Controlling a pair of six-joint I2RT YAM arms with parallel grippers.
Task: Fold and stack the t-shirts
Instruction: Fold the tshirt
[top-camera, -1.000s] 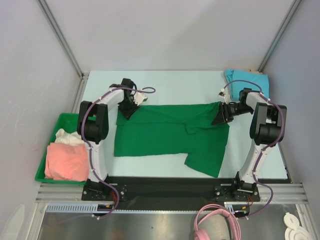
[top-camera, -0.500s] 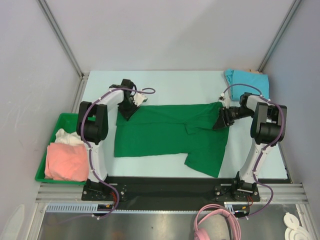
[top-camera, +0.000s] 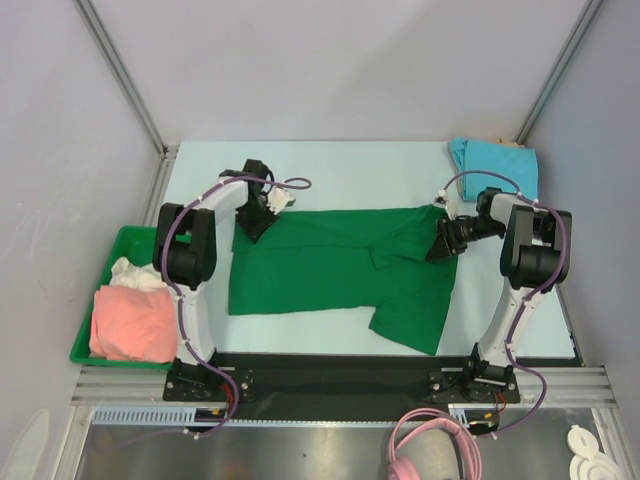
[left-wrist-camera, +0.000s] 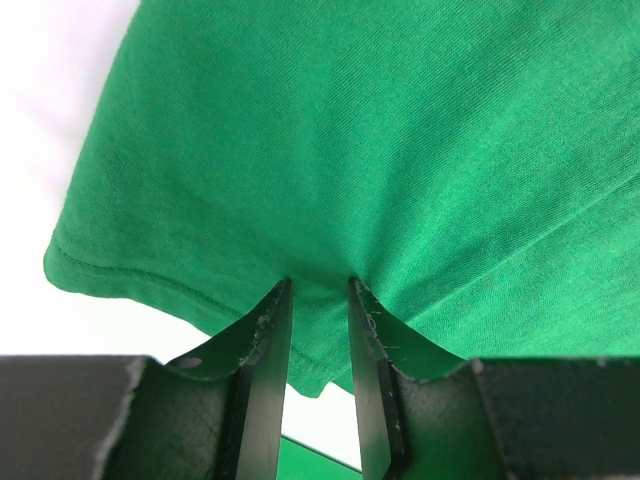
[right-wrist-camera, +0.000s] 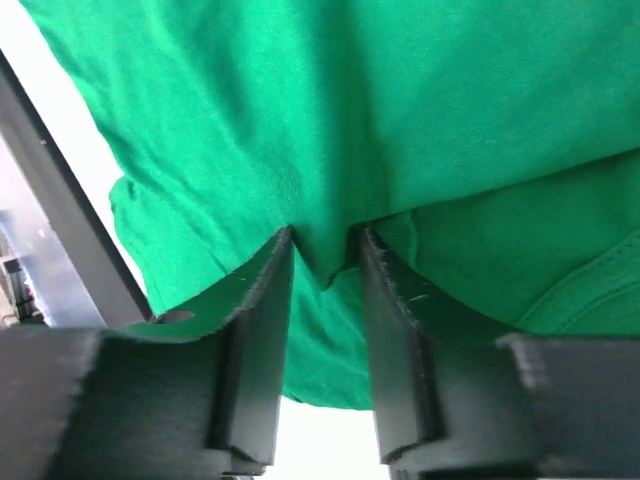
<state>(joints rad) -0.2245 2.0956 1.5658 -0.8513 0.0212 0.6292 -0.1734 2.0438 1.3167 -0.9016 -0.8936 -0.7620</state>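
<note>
A green t-shirt (top-camera: 340, 268) lies spread across the middle of the table, with one part folded over at its right side. My left gripper (top-camera: 256, 222) is part open at the shirt's far left corner. In the left wrist view the fabric (left-wrist-camera: 400, 140) lies under the parted jaws of the gripper (left-wrist-camera: 318, 283). My right gripper (top-camera: 443, 240) is closing near the shirt's far right corner. In the right wrist view the cloth (right-wrist-camera: 380, 110) bunches between the jaws of the gripper (right-wrist-camera: 325, 235). Both corners lie on the table.
A green bin (top-camera: 125, 240) at the left edge holds a pink shirt (top-camera: 130, 322) and a white one (top-camera: 135, 273). A folded teal shirt (top-camera: 495, 160) lies at the back right corner. Pink headphones lie below the arm bases.
My right gripper has shifted slightly toward the near edge. The left gripper has barely moved.
</note>
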